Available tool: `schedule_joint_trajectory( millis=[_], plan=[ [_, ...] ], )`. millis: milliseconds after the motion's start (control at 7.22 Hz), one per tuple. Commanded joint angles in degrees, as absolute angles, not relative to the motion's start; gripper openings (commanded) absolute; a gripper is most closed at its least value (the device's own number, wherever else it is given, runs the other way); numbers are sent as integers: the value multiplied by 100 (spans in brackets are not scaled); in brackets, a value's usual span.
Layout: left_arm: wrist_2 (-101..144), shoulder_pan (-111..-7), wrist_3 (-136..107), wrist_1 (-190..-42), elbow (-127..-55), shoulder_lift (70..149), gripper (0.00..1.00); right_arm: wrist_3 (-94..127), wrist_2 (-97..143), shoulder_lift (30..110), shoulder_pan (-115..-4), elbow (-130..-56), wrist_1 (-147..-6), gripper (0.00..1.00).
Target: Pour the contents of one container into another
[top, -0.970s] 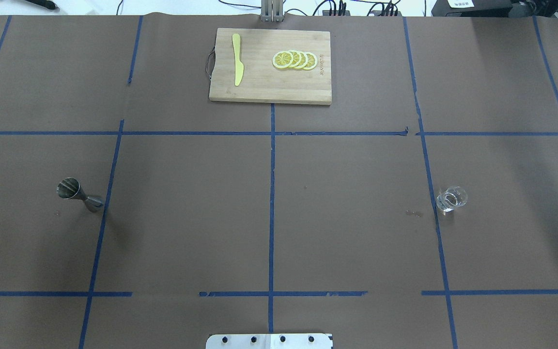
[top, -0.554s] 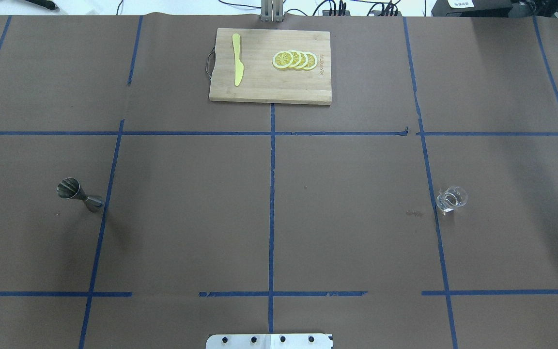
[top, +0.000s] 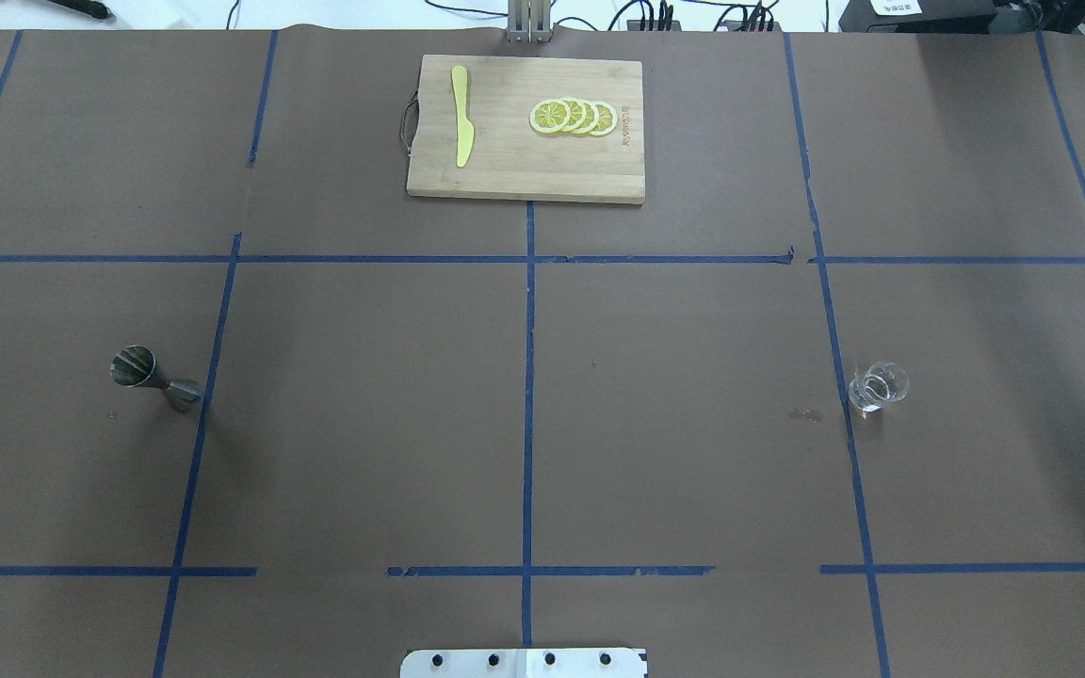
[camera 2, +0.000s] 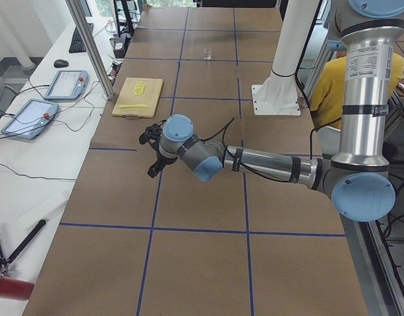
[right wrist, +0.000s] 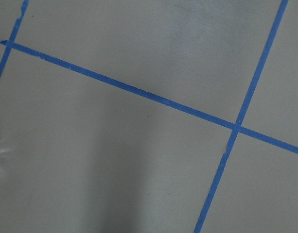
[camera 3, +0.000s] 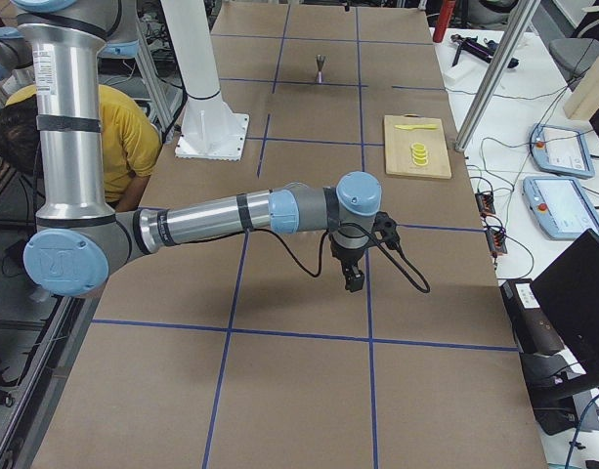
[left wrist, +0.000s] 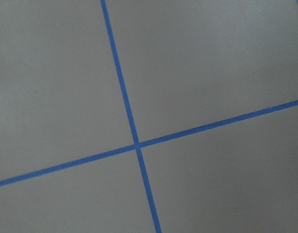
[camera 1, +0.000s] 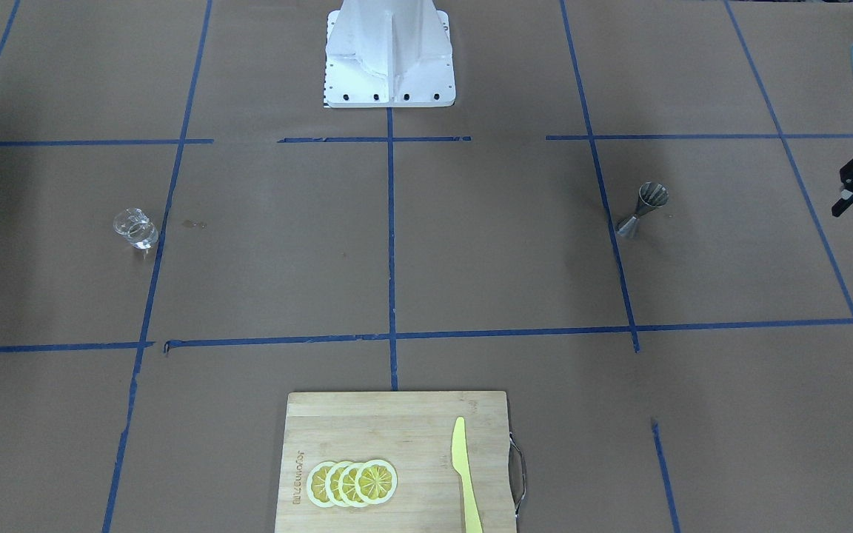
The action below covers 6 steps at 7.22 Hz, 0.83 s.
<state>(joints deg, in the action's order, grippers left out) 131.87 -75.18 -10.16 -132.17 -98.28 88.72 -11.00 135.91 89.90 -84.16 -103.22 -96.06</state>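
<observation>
A small metal jigger point(top: 154, 379) stands upright on the brown table's left half; it shows again in the front view point(camera 1: 643, 209). A clear glass point(top: 878, 388) stands on the right half, also visible from the front point(camera 1: 135, 228). My left gripper point(camera 1: 848, 189) hangs open and empty at the table's left end, well outside the jigger, and appears in the left side view point(camera 2: 147, 158) too. My right gripper point(camera 3: 363, 264) hovers over the table's right end, beyond the glass; it is open. Both wrist views show only table and blue tape.
A wooden cutting board point(top: 505, 169) at the far middle edge carries lemon slices point(top: 573, 117) and a yellow knife point(top: 461, 115). The robot's white base point(camera 1: 389, 55) stands at the near edge. A person in yellow point(camera 3: 94, 137) sits behind the robot.
</observation>
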Motion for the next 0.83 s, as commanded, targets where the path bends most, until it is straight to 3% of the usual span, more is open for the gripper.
schedule_joint_trajectory(
  millis=[0, 277, 554, 693],
  plan=[
    [12038, -6753, -2063, -15239, -9521, 8833, 96, -1107, 13588, 8974, -8402, -10327, -9606, 100],
    [11610, -6478, -2092, -17209, -9152, 8456, 94, -1116, 13588, 8965, -8402, -10345, -9606, 100],
    [11558, -6031, -2773, -18310, -9106, 8455, 94, -1108, 13579, 8974, -8402, -10423, -9606, 100],
    [11488, -5733, -3813, -18734, -9088, 8455, 89, -1116, 13579, 8974, -8402, -10424, -9606, 100]
  ],
)
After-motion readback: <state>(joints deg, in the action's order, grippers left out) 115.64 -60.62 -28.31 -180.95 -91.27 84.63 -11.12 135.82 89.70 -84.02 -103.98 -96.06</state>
